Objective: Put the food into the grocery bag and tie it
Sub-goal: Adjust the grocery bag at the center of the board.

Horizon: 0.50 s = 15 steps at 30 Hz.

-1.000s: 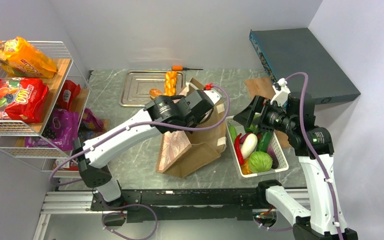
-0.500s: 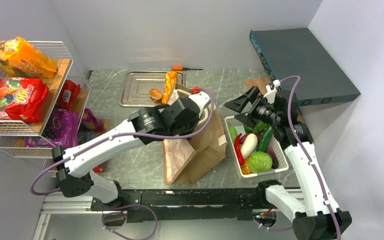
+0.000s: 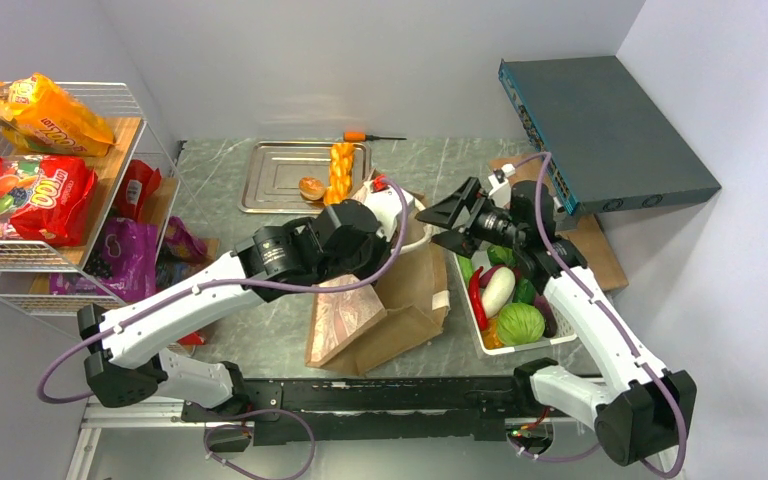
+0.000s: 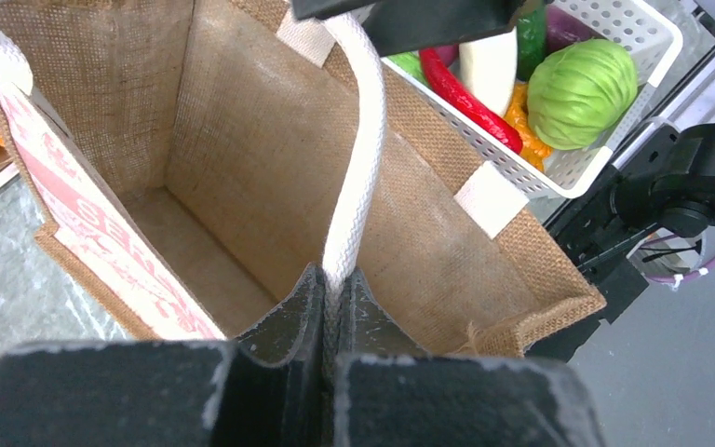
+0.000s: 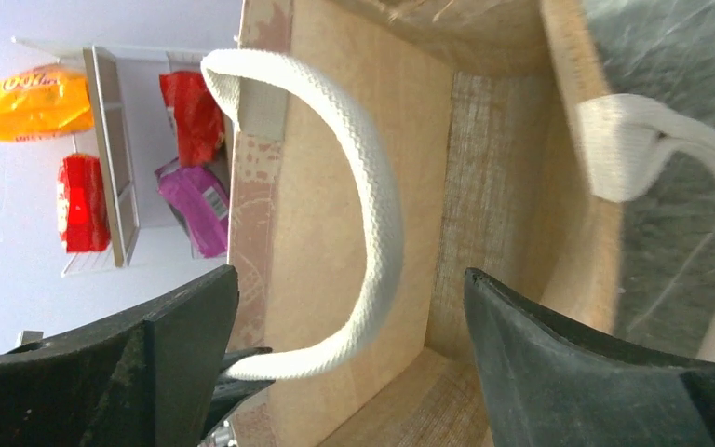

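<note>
1. Top view: the grocery bag (image 3: 400,300) sits on the counter (image 3: 210,175) between the arms, just beside the white basket (image 3: 530,343). The left hand (image 3: 400,215) is at the bag's far rim. The right hand (image 3: 438,225) hovers by the mouth with its fingers spread wide. We judge the step to be opening the mouth before any food goes in. Only this view shows all the places where the food waits: cabbage (image 3: 520,323) and red chili (image 3: 476,296) in the basket, the braided orange piece (image 3: 341,165) on the steel tray (image 3: 270,185), and snack packets (image 3: 25,195) on the wire shelf.

2. Left wrist view: only here is the grip plain. The left hand is pinched tight on the white loop handle (image 4: 358,158), which runs up to the rim. We also see the woven bag's floor, which is bare.

3. Right wrist view: a near loop (image 5: 377,196) runs between the open fingers and seems to touch neither. We cannot tell whether it is the one the left hand holds. Another strap (image 5: 652,149) hangs at the opposite wall. To do this well, we would close on the webbing at mid-span, not on the rim. Then we would draw gently away from the left hand, so the mouth widens without the bag tipping toward the basket.
</note>
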Each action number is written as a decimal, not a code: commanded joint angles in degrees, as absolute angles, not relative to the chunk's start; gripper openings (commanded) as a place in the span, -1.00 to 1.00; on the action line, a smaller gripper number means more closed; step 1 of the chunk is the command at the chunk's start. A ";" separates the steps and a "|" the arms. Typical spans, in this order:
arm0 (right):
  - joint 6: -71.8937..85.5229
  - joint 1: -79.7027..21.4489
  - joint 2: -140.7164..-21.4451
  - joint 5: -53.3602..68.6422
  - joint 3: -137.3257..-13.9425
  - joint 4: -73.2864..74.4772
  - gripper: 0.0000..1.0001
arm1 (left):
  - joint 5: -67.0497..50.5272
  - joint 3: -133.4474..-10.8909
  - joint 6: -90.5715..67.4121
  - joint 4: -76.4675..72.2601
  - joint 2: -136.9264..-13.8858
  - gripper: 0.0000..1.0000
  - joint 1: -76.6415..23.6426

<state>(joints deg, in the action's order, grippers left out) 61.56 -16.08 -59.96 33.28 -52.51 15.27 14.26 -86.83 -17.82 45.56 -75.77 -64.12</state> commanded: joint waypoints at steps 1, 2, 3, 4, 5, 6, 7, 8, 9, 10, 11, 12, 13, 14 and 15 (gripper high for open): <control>64.57 -18.73 -61.24 34.88 -51.17 5.88 0.75 | 12.05 -86.53 -16.67 39.65 -73.21 -1.00 -64.42; 64.53 -19.15 -61.66 34.96 -51.29 5.40 0.68 | 12.04 -86.23 -16.62 39.24 -72.94 -1.00 -64.42; 64.42 -19.50 -62.10 35.14 -51.44 5.27 0.58 | 12.03 -85.96 -16.61 38.95 -72.68 -1.00 -64.42; 64.32 -19.73 -62.44 35.20 -51.62 5.25 0.46 | 12.00 -85.69 -16.55 38.67 -72.36 -1.00 -64.47; 64.14 -19.85 -62.68 35.32 -51.94 5.24 0.34 | 12.01 -85.47 -16.48 38.52 -72.18 -1.00 -64.43; 64.08 -19.96 -62.74 35.34 -52.06 5.35 0.19 | 11.96 -85.33 -16.49 38.36 -71.96 -1.00 -64.42; 64.03 -19.98 -62.60 35.30 -52.35 5.48 0.00 | 11.95 -85.14 -16.32 38.28 -71.76 -1.00 -64.42; 64.00 -20.03 -62.47 35.25 -52.76 5.74 -0.25 | 12.00 -85.09 -16.32 38.40 -71.72 -1.00 -64.42; 63.65 -19.93 -62.42 35.15 -53.76 6.38 -0.47 | 12.11 -85.16 -16.28 38.59 -71.68 -1.00 -64.47; 63.24 -20.03 -62.40 34.91 -54.81 7.41 -0.67 | 12.25 -85.23 -16.26 38.85 -71.71 -1.00 -64.44; 62.42 -20.03 -62.57 34.61 -56.47 8.92 -0.85 | 12.29 -85.39 -16.23 39.07 -71.72 -0.96 -64.43; 61.08 -20.14 -62.85 33.92 -58.68 11.37 -1.00 | 12.10 -85.57 -16.07 39.25 -71.73 -0.69 -64.42; 59.46 -20.17 -63.37 33.16 -61.31 14.52 -1.00 | 11.70 -85.86 -15.94 39.40 -71.65 -0.29 -64.42; 57.45 -20.47 -64.04 32.59 -64.29 17.48 -1.00 | 11.46 -86.25 -15.69 39.57 -71.59 0.18 -64.42; 55.66 -20.74 -64.82 32.22 -67.14 20.51 -1.00 | 11.31 -86.93 -15.61 39.82 -71.50 0.56 -64.42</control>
